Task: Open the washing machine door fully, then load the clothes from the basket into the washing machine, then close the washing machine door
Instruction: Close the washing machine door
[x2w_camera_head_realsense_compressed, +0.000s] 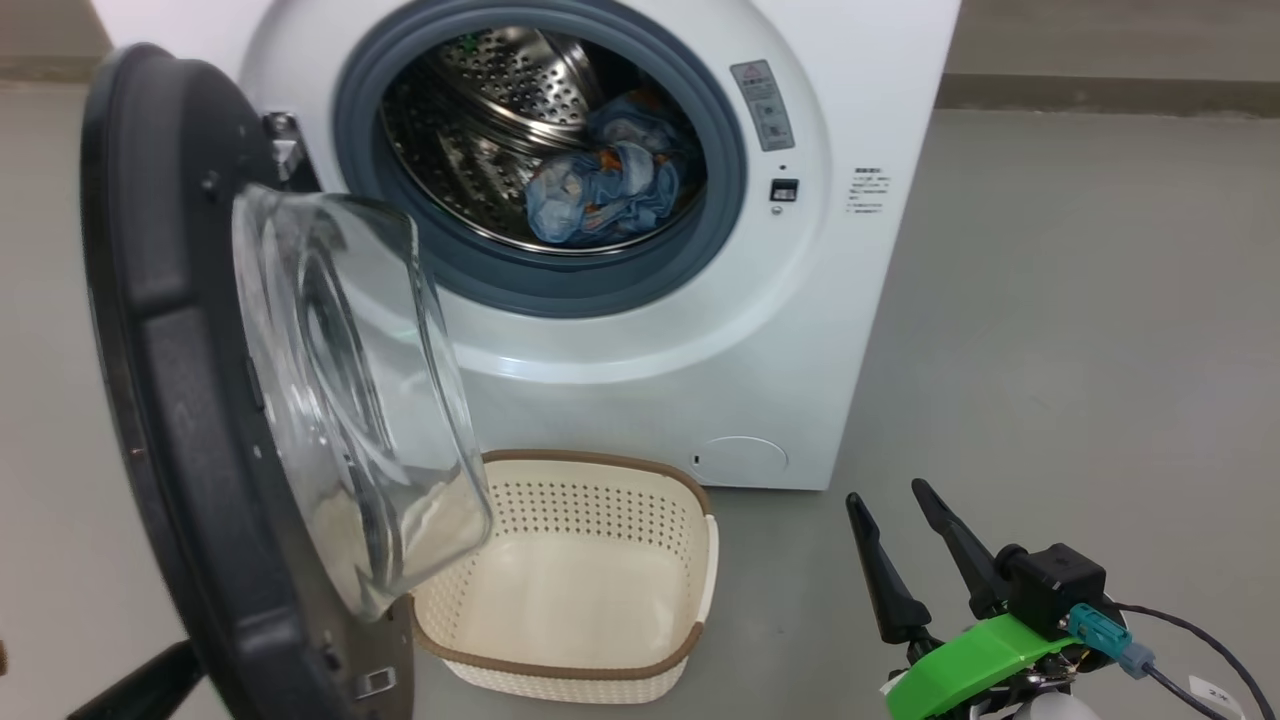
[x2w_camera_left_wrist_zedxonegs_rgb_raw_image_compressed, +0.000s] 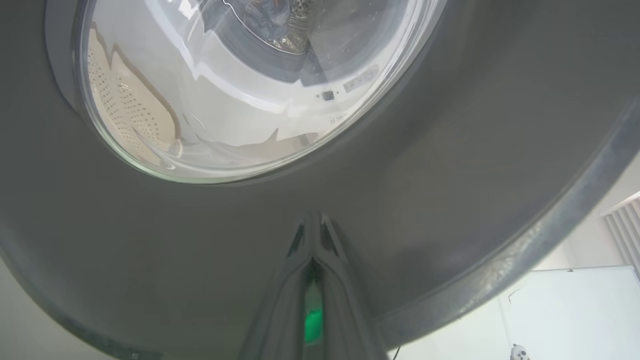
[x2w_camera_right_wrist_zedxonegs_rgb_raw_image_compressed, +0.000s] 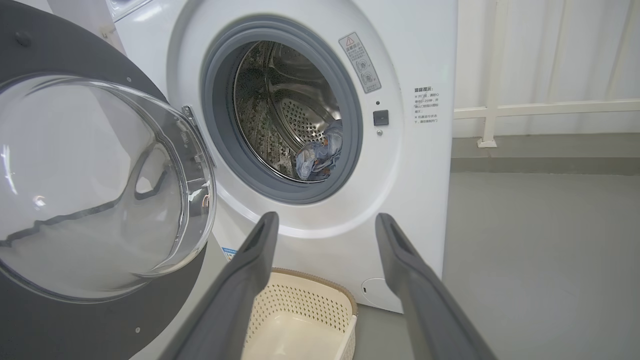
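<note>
A smooth grey floor (x2w_camera_head_realsense_compressed: 1080, 300) runs back to a pale wall with a darker strip along its foot; in the right wrist view a white rail (x2w_camera_right_wrist_zedxonegs_rgb_raw_image_compressed: 545, 107) crosses that wall at the right.

At the left, the washing machine door (x2w_camera_head_realsense_compressed: 170, 400) stands swung out on its hinge at the left of the opening. It is a wide dark ring, upright, and from the head it is seen nearly edge-on. Its clear glass bowl bulges to the right, towards the machine. In the left wrist view the left gripper (x2w_camera_left_wrist_zedxonegs_rgb_raw_image_compressed: 312, 217) has its fingers pressed together with nothing between them, tips right at the door's dark outer face. I cannot tell whether they touch it.

The washing machine (x2w_camera_head_realsense_compressed: 700, 350) stands white and square on the floor, its round mouth ringed by a grey gasket and facing the robot. The clothes (x2w_camera_head_realsense_compressed: 600, 190) — a crumpled light blue bundle with flecks of orange — lie low in the steel drum, towards its right side.

The basket (x2w_camera_head_realsense_compressed: 600, 462) sits upright on the floor, close before the machine's foot and partly behind the glass bowl. It is cream and perforated with a brown rim, and its bare bottom shows.

At the right, well clear of the machine, the right gripper (x2w_camera_head_realsense_compressed: 887, 490) hangs above the floor — fingers spread wide, holding nothing, pointing towards the washer.
</note>
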